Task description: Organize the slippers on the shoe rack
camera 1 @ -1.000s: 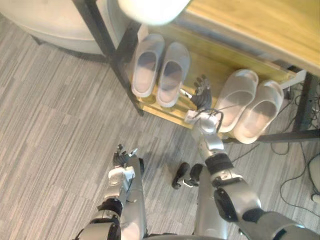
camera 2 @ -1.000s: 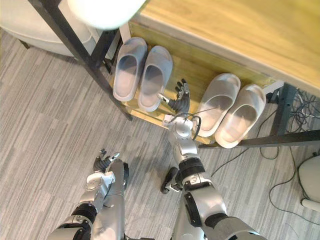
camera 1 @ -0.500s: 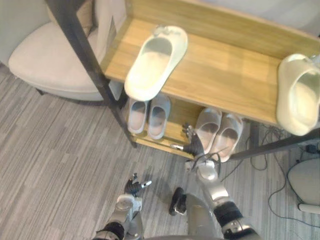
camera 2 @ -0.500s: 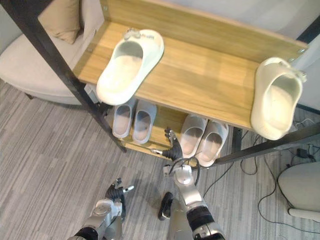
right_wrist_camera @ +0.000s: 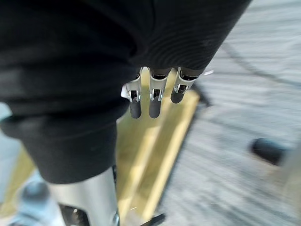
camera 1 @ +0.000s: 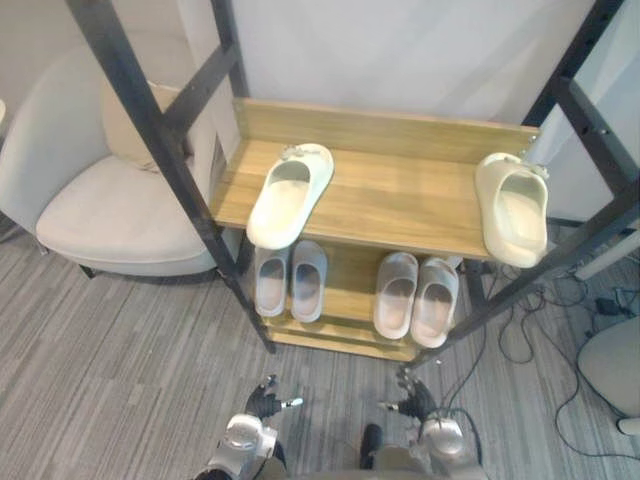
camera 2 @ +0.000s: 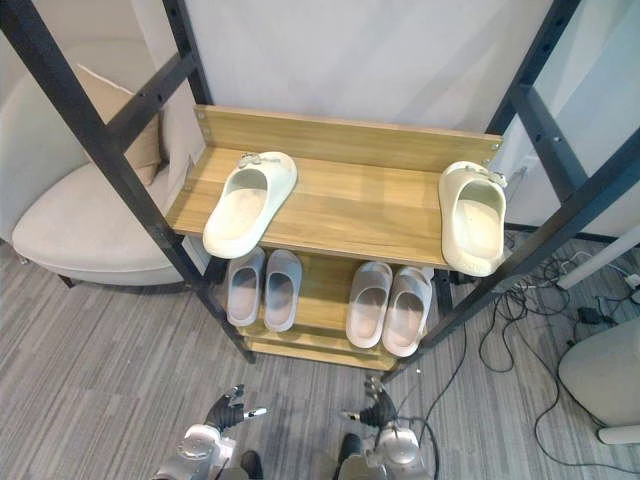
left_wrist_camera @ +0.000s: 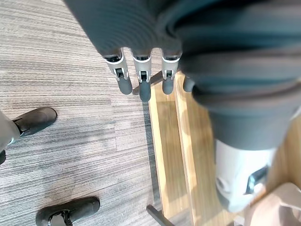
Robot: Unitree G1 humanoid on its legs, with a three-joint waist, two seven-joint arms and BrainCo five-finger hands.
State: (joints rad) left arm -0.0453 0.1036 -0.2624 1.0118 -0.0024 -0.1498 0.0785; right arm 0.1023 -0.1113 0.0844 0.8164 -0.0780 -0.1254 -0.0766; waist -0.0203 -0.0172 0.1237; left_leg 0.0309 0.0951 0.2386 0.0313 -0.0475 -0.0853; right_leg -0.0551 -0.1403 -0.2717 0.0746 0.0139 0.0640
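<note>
Nearest, the left hand (camera 1: 258, 405) and the right hand (camera 1: 415, 402) hang low over the floor (camera 1: 120, 350) just in front of the shoe rack (camera 1: 380, 122); both have fingers straight and apart, holding nothing; beyond them, on the lower shelf (camera 1: 350, 282), a grey pair (camera 1: 288, 280) sits side by side at the left and a pale pair (camera 1: 415, 295) side by side at the right, so that level looks finished; farther up, on the upper shelf (camera 1: 410, 200), the left cream slipper (camera 1: 290, 195) lies angled over the near edge and the right cream slipper (camera 1: 512, 208) overhangs the near edge at the right end, well apart; pairing and straightening these two appears to be what is left.
</note>
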